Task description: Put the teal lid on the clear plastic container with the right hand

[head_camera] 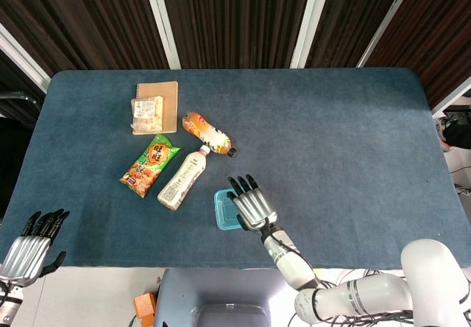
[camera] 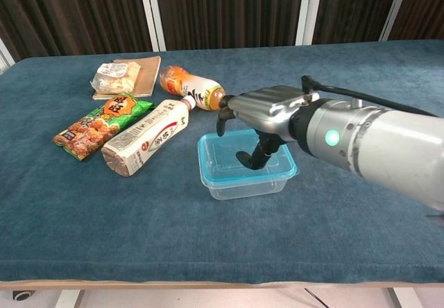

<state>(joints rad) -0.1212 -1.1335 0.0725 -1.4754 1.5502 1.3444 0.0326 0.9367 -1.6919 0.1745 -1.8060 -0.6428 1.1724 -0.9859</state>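
Right hand [camera: 260, 114] hovers with fingers loosely curled, holding nothing, over the thin teal lid [camera: 211, 146] on the clear plastic container [camera: 250, 182]: light, flexible, probably slick, best pressed at its rim.
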